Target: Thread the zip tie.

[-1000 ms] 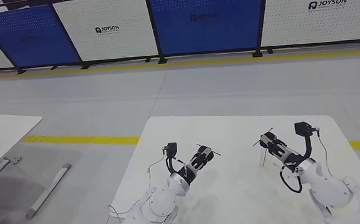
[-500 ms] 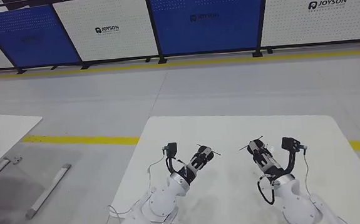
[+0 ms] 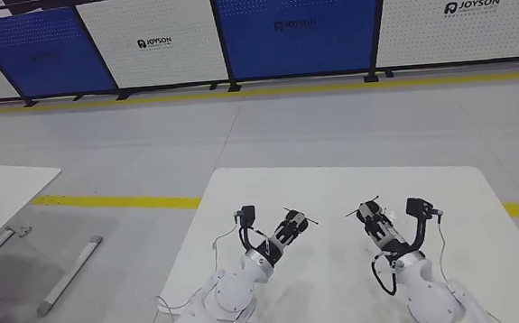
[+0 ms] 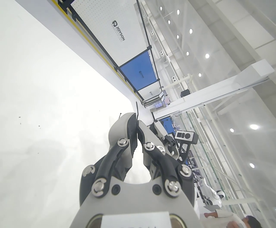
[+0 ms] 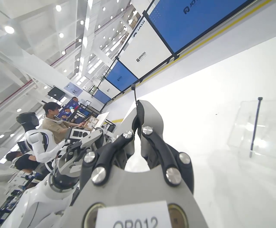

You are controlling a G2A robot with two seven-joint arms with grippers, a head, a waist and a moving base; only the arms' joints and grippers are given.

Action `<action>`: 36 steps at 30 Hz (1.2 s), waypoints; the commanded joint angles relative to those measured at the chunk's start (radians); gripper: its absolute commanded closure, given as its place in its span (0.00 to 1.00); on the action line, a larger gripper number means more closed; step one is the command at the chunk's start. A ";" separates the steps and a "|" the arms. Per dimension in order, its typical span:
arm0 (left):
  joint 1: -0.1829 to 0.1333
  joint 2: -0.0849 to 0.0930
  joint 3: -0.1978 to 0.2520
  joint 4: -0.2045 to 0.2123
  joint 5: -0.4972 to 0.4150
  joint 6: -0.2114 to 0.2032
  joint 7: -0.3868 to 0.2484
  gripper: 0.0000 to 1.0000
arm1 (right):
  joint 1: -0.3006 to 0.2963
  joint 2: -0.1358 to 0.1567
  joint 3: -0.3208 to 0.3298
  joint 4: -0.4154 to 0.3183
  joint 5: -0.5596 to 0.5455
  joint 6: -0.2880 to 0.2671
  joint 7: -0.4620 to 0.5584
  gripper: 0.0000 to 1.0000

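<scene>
Zip tie [image 5: 135,95]: we see a black strap with its square head on the far end, sticking out past the tips of the right claw [image 5: 138,106]. That claw is pinched fully together on the strap, no gap between the pads. From above, this tie crosses the claw running from about 8 o'clock to 2 o'clock. The left claw [image 4: 137,121] is squeezed together too, on a thin black strap [image 4: 137,108] whose narrow end pokes out beyond the tips. From above, that strap crosses the claw from about 10 o'clock to 4 o'clock. We cannot tell if this strap is the other end of the same tie or a separate one, because between the two claws we only see bare white table [image 3: 333,183]. The right claw sits at 3 o'clock from the left claw, near it but apart. The right one is over roughly the middle of the table and the left one is toward the 9 o'clock side. A spare zip tie [image 5: 255,127] lies straight in a clear tray [image 5: 239,121] on the tabletop, well apart from the right claw. Past the table at 12 o'clock a yellow floor line [image 3: 108,202] crosses the grey floor. Behind it stands a row of blue and white panels [image 3: 300,23]. A second white table [image 3: 4,193] sits off at 9 o'clock.
</scene>
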 commanded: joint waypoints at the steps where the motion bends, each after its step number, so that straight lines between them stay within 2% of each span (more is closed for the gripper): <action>1: -0.007 -0.002 0.007 0.014 0.062 0.011 0.052 1.00 | 0.000 0.000 0.000 0.000 0.000 0.000 0.000 1.00; 3: -0.015 -0.008 0.031 0.030 0.080 0.019 0.077 1.00 | 0.000 0.000 0.000 0.000 0.000 0.000 0.000 1.00; 5: -0.029 -0.013 0.058 0.053 0.136 0.030 0.114 1.00 | 0.000 0.000 0.000 0.000 0.000 0.000 0.000 1.00; 7: -0.033 -0.019 0.079 0.061 0.106 0.030 0.098 1.00 | 0.000 0.000 0.000 0.000 0.000 0.000 0.000 1.00; 15: -0.033 -0.019 0.079 0.061 0.106 0.030 0.098 1.00 | 0.000 0.000 0.000 0.000 0.000 0.000 0.000 1.00; 20: -0.033 -0.019 0.079 0.061 0.106 0.030 0.098 1.00 | -0.035 -0.007 -0.024 -0.036 -0.035 -0.010 -0.023 1.00; 23: -0.033 -0.019 0.079 0.061 0.106 0.030 0.098 1.00 | -0.045 -0.016 -0.065 -0.046 -0.090 0.035 -0.045 1.00; 25: -0.033 -0.019 0.079 0.061 0.106 0.030 0.098 1.00 | -0.050 -0.023 -0.087 -0.058 -0.165 0.125 -0.093 1.00; 26: -0.033 -0.019 0.079 0.061 0.106 0.030 0.098 1.00 | -0.052 -0.027 -0.098 -0.066 -0.174 0.140 -0.094 1.00; 34: -0.033 -0.019 0.079 0.061 0.106 0.030 0.098 1.00 | -0.052 -0.027 -0.098 -0.066 -0.174 0.140 -0.094 1.00; 36: -0.033 -0.019 0.079 0.061 0.106 0.030 0.098 1.00 | -0.059 -0.029 -0.094 -0.071 -0.131 0.108 -0.086 1.00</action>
